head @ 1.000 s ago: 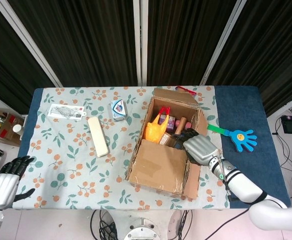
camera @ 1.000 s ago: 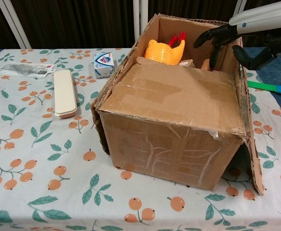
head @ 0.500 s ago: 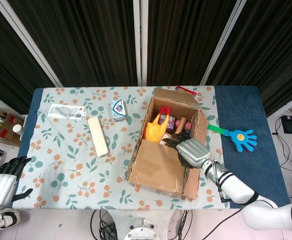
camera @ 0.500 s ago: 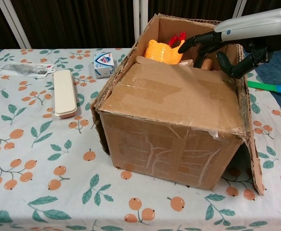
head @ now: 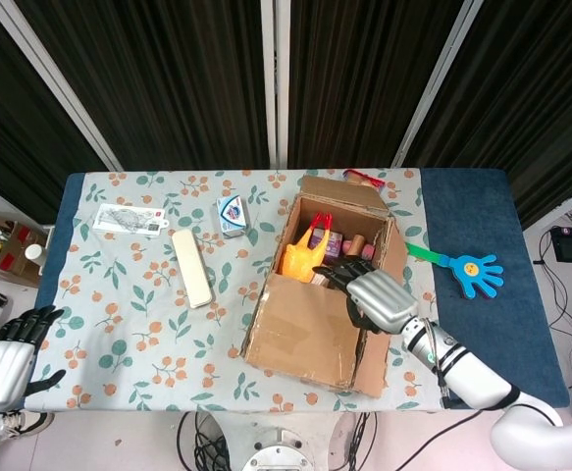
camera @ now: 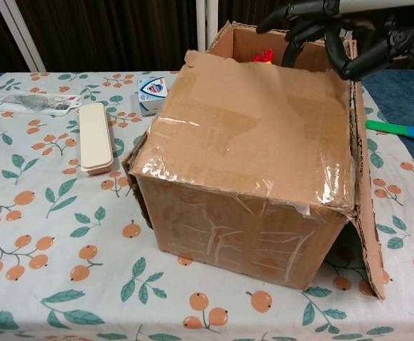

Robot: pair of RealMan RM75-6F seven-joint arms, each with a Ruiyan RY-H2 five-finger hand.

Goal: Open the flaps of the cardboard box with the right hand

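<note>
The cardboard box (head: 315, 285) stands in the middle of the table. Its taped near flap (camera: 249, 135) still covers the front half and is tilted up at its far edge. My right hand (head: 374, 294) reaches in from the right, and its dark fingers (camera: 306, 21) hook over that far edge. The right side flap (camera: 366, 213) hangs down outside the box, while the far flap (head: 342, 188) stands up. An orange toy with a red top (head: 303, 253) shows inside. Beyond the table's near left corner my left hand (head: 6, 353) hangs with fingers apart, holding nothing.
Left of the box lie a long white case (camera: 95, 136), a small blue-and-white carton (camera: 153, 96) and a plastic packet (camera: 33, 103). A blue hand-shaped clapper (head: 467, 267) lies on the blue cloth to the right. A red item (head: 364, 178) peeks out behind the box.
My right hand moved left from over the right wall to the near flap's far edge, then lifted it. The flap now tilts upward and hides most of the contents in the chest view.
</note>
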